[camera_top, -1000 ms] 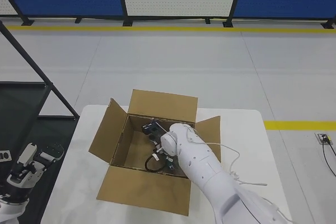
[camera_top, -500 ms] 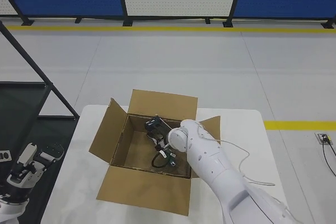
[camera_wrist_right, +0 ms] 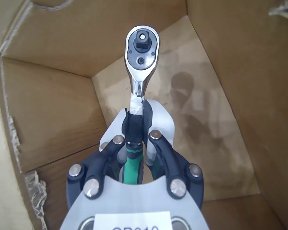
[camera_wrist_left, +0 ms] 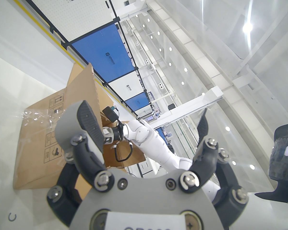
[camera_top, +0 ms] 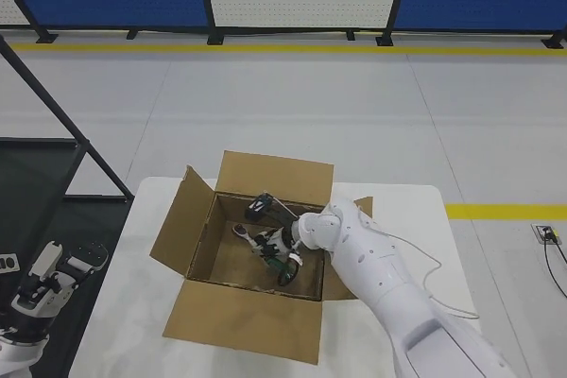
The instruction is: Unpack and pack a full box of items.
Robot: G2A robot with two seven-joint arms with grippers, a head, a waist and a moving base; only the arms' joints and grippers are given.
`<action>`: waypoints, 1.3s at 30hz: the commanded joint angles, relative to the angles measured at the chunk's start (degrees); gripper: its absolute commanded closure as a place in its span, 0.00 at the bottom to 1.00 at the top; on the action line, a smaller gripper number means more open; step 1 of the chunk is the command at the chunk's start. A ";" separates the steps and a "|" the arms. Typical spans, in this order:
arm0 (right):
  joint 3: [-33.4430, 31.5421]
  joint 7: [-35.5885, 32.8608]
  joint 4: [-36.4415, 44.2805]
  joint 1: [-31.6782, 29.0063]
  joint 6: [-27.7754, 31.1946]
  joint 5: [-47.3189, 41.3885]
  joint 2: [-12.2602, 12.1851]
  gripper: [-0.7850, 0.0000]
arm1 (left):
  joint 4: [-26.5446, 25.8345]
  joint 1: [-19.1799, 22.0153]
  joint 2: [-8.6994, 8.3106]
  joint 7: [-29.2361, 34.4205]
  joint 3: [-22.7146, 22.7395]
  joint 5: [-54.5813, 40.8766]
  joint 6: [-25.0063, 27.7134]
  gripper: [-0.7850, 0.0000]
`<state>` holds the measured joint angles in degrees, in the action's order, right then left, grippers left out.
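My right gripper (camera_wrist_right: 136,114) is clamped on the chrome ratchet wrench with the green-and-black handle (camera_wrist_right: 142,48). It's pinching the neck, so the head pokes out past the fingertips and the handle runs back under the palm. All of that sits down inside the brown cardboard box (camera_wrist_right: 218,25).

My worry is that the slim neck could swivel or slip, and the head might snag a wall or flap on any lift. The left gripper (camera_wrist_left: 146,118) gapes wide and empty, outside the box.

As for print, there are black handling pictograms on the box's outer wall. The gripper stickers are cropped and unreadable.
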<state>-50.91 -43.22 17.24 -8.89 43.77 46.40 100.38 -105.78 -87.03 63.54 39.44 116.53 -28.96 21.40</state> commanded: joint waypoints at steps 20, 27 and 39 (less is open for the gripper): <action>-11.48 0.20 47.91 -23.65 -1.08 4.40 -10.25 1.00 | 0.00 0.00 0.00 0.00 0.00 -0.01 0.00 0.00; -13.65 -2.29 56.69 -28.69 -3.47 3.96 -11.48 1.00 | 0.00 0.00 0.00 0.00 0.00 -0.01 0.00 0.00; -13.66 -1.72 56.93 -29.12 -3.93 4.02 -11.51 1.00 | 0.00 0.00 0.00 0.00 0.00 -0.01 0.00 0.00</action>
<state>-64.56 -45.47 73.97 -37.62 40.26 50.37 88.90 -105.78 -87.03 63.54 39.44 116.53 -28.96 21.40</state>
